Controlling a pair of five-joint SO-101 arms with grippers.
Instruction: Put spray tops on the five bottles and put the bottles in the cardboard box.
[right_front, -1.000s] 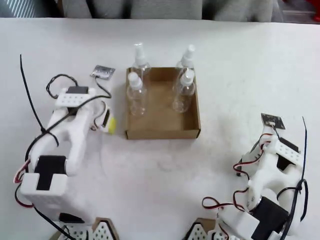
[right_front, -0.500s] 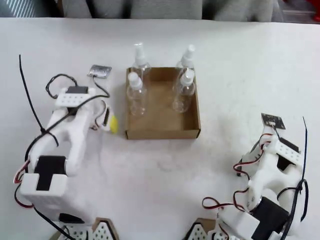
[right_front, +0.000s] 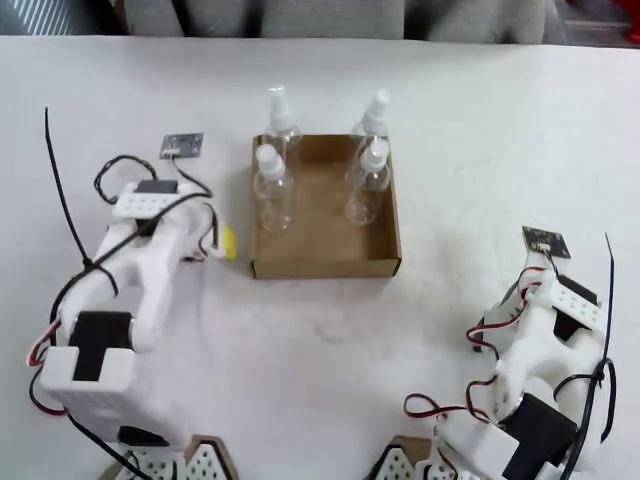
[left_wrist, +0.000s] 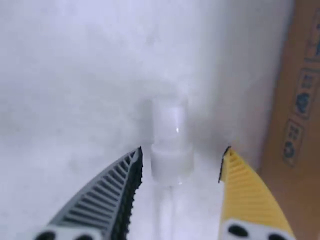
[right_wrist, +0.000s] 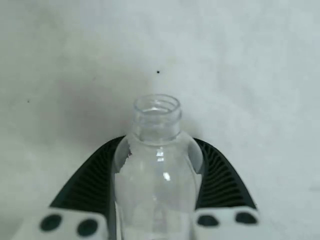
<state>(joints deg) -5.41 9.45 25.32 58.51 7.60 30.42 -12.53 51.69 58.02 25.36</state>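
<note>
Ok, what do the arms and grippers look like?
The left arm and right arm are white with black motor blocks and black and red cables. The left gripper has one grey ribbed finger and one yellow; the right gripper has two ribbed black ones.

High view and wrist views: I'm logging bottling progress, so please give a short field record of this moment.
box: brown cardboard box
capped bottles: four clear plastic bottles with white spray tops, upright in or at the box
left end effector: open, straddling a loose white spray top on the white table
right end effector: shut on an uncapped clear plastic bottle
left to do: cap and box the fifth bottle
</note>
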